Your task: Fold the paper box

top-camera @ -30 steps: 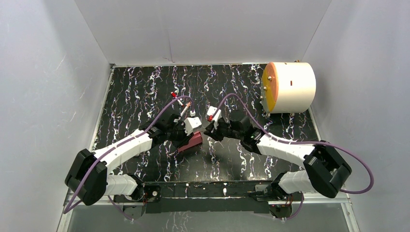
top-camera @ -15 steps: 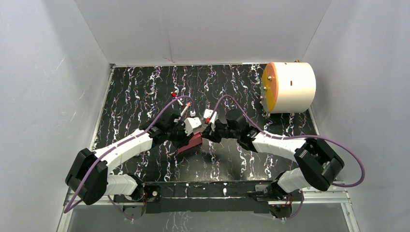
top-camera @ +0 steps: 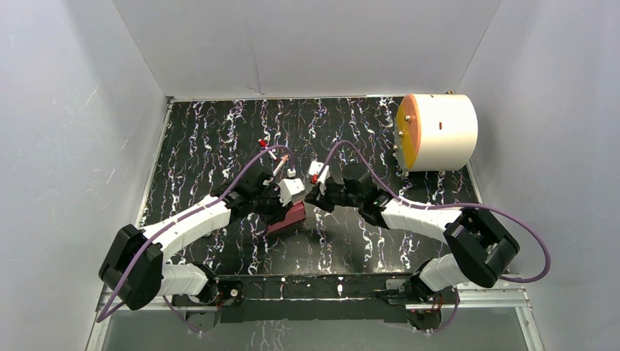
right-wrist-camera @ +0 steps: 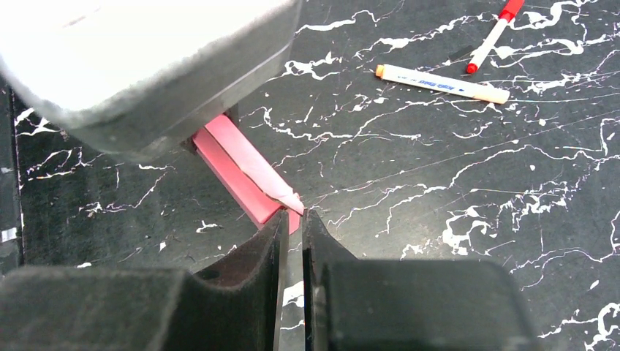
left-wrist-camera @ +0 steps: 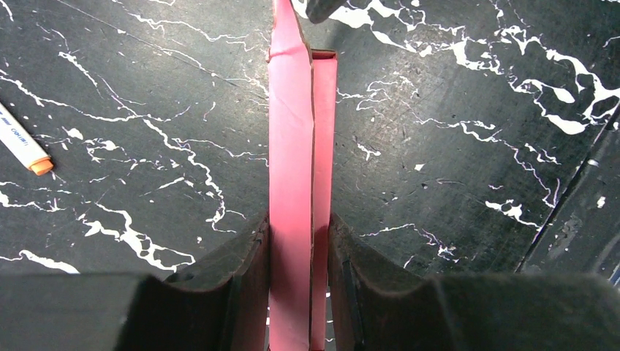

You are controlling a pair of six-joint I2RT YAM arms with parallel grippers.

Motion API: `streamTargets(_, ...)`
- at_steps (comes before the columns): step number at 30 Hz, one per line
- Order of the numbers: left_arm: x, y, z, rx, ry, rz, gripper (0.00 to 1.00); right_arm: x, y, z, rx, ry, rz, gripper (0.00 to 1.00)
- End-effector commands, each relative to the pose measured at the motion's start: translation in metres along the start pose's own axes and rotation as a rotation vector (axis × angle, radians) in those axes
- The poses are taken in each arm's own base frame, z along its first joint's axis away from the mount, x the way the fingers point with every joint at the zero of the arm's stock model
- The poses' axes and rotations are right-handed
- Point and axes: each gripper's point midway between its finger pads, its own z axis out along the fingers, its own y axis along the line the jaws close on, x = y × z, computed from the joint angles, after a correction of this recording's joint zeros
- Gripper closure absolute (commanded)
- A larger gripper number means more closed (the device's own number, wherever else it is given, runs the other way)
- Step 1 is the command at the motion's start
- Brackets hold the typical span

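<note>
Black marbled table (top-camera: 205, 139), top view. A big white cylinder (top-camera: 442, 131) with an orange face lies at 2 o'clock, well apart from the work.

The two arms meet near the centre, a touch toward 6 o'clock, and the paper box (top-camera: 290, 216) is there between them.

The left gripper (left-wrist-camera: 298, 228) is clamped on the paper box, one finger flat on each broad face, with the box standing on edge and running out toward 12 o'clock in the wrist view.

The right gripper (right-wrist-camera: 292, 219) has its jaws almost together with a thin gap. The tip of the end flap (right-wrist-camera: 285, 196) sits right at their mouth, but whether it is actually pinched I can't tell.

Progress, my read: the body is already a slim closed rectangle, so this is late stage. The pointed end flap sticks out untucked, and tucking it looks like what's left. The box's other end sticks out past the left jaws.

Two pens are loose at 12 o'clock of the box, untouched: a white one (right-wrist-camera: 442, 82) and a thin red-capped one (right-wrist-camera: 493, 33).
</note>
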Motion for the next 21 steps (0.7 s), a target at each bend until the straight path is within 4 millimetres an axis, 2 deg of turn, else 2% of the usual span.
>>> streamTargets(1,-0.006,-0.014,-0.002,0.076,-0.02,0.01,0.93,-0.033,-0.012,0.005,0.025,-0.09,-0.042,0.79)
streamTargets(5,-0.005,-0.014,-0.001,0.073,-0.017,0.01,0.93,-0.031,-0.008,0.006,0.0,-0.088,-0.053,0.77)
streamTargets(12,-0.003,-0.013,-0.001,0.069,-0.008,0.009,0.93,-0.019,-0.007,-0.002,0.005,-0.063,-0.106,0.67)
streamTargets(21,-0.003,-0.013,-0.001,0.069,-0.004,0.008,0.93,-0.021,-0.007,-0.018,0.001,-0.111,-0.265,0.58)
